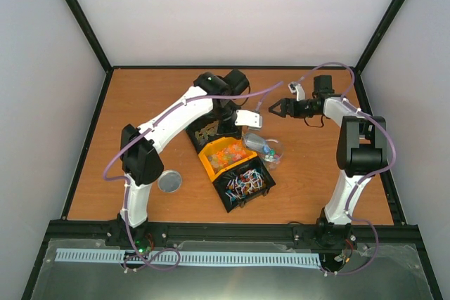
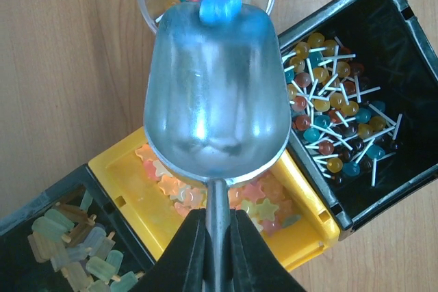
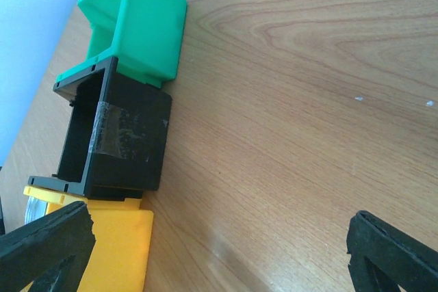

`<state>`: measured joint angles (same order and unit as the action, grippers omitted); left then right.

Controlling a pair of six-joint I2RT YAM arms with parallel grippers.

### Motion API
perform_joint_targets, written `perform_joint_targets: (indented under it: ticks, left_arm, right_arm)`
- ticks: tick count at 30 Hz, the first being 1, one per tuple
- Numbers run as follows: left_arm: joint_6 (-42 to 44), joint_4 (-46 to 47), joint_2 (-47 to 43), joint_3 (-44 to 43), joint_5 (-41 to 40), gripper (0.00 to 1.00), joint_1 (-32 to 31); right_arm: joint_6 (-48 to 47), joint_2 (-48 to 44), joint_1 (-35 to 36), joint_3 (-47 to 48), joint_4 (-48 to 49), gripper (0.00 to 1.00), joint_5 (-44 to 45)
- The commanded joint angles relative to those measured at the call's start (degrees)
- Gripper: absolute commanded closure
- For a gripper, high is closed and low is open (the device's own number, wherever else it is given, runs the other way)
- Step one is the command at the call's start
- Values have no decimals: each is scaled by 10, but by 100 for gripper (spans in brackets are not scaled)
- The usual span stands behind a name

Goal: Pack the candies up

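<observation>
Gleaming rounded metal scoop [image 2: 215, 100] above star-shaped candies [image 2: 172, 187].

Left jaws clamped, right jaws wide

the top view looks down from above and behind the arm bases [image 1: 140, 235], taking in the whole brown wooden counter [image 1: 316, 173]. the left wrist view faces down, close over the rectangular yellow plastic bin [image 2: 311, 220]; the right wrist view looks across the counter at the bins' outer walls.
</observation>
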<state>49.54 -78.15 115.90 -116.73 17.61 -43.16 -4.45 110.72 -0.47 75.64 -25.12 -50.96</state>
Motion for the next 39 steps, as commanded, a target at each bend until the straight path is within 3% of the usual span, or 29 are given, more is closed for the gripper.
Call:
perform_joint_targets:
  ticks: [1, 12, 22, 27, 32, 39]
  left_arm:
    - [-18, -25, 5, -37, -15, 99, -7]
    - [-92, -14, -25, -28, -1, 99, 21]
    - [-189, -64, -78, -5, 6, 99, 179]
    - [-215, -90, -93, 29, -46, 99, 237]
    - [-237, -150, -66, 15, -103, 99, 241]
    - [-297, -157, -48, 38, -153, 99, 234]
  right_arm:
    - [8, -22, -5, -9, 14, 0, -14]
    - [44, -20, -2, -8, 38, 0, -19]
    - [33, -15, 56, 20, 0, 6, 16]
    - [19, -6, 97, 34, -16, 11, 53]
    - [13, 22, 130, 67, -39, 16, 75]
    - [7, 58, 163, 101, -60, 25, 74]
